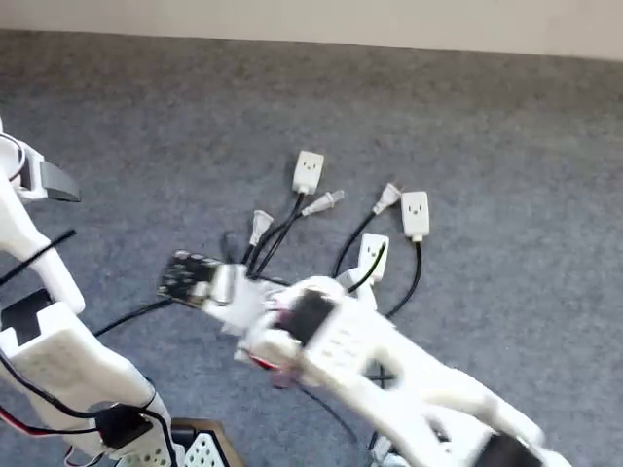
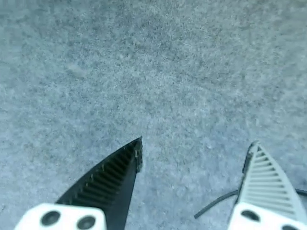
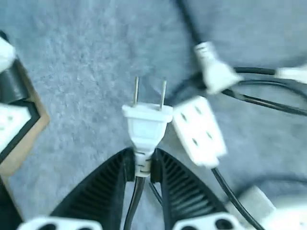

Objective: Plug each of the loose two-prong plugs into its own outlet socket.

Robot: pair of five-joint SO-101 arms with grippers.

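Observation:
My right gripper [image 3: 144, 165] is shut on the neck of a white two-prong plug [image 3: 146, 122], whose prongs point away over the carpet. A white outlet socket [image 3: 199, 129] lies just beside that plug. Another loose plug [image 3: 216, 72] lies farther off on black cords. From above, the right arm reaches from the lower right to the cluster's left side [image 1: 195, 277]. Three sockets [image 1: 308, 172] [image 1: 415, 214] [image 1: 373, 255] and loose plugs [image 1: 324, 203] [image 1: 386, 197] [image 1: 260, 226] lie in the cluster. My left gripper [image 2: 194, 153] is open over bare grey carpet at the far left [image 1: 44, 180].
Black cords [image 1: 277, 233] tangle between the sockets and plugs. A brown-edged arm base [image 1: 200, 446] stands at the near edge and also sits beside the right gripper [image 3: 19, 129]. A black cord end [image 2: 216, 206] lies near the left gripper. Grey carpet [image 1: 506, 126] spreads around.

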